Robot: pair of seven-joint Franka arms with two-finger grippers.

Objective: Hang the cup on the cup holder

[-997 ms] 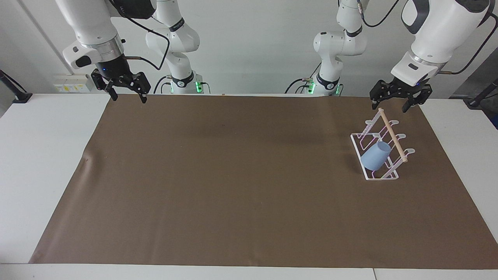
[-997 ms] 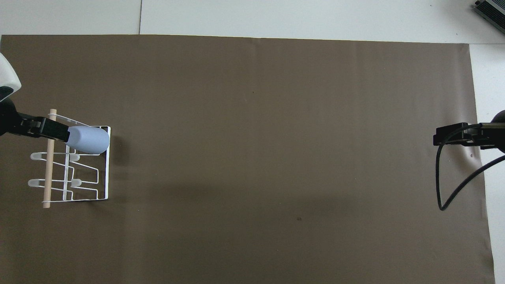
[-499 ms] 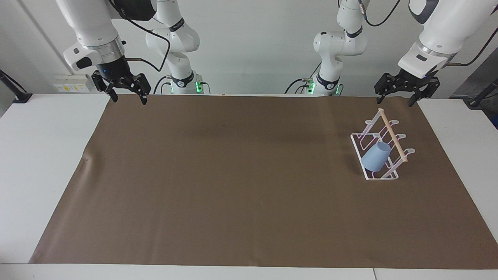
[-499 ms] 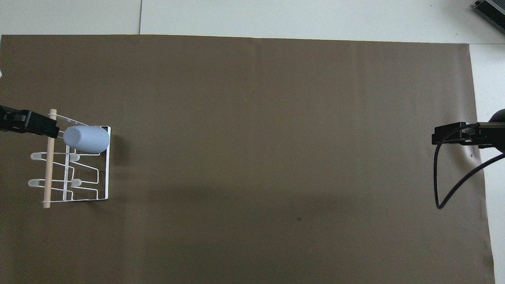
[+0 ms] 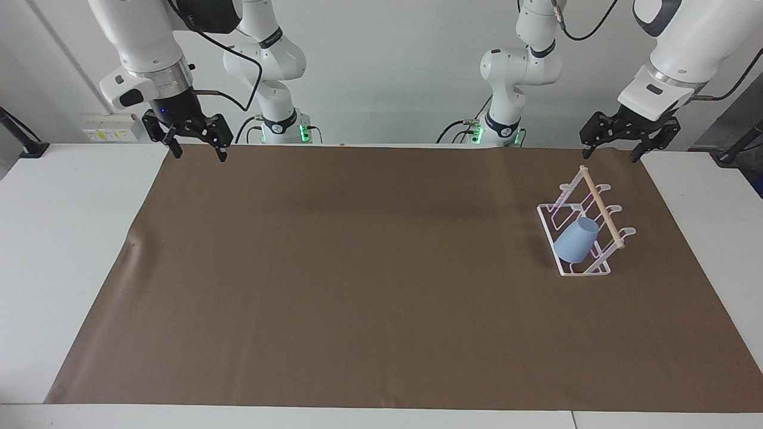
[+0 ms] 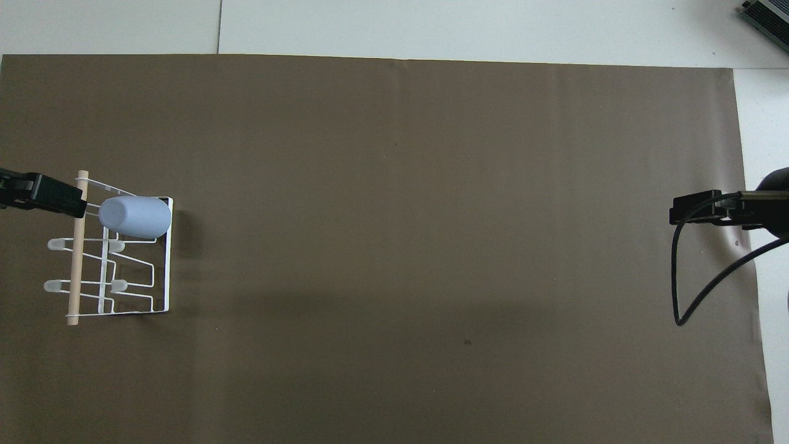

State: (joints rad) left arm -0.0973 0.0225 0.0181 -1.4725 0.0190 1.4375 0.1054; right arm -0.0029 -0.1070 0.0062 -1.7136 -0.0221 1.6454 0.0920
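plain unlabelled cup (image 5: 575,239) on cup holder (image 5: 598,271)

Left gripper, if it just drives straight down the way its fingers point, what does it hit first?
Likely the brown mat. The left gripper, open and empty, points down near the mat's edge nearest the robots. The cup holder with the cup looks clear of that line, though depth is uncertain.

Brown mat (image 5: 357,268) covers most of white table (image 5: 59,238) — one corner of dark device (image 6: 767,15) at table edge farthest from robots.
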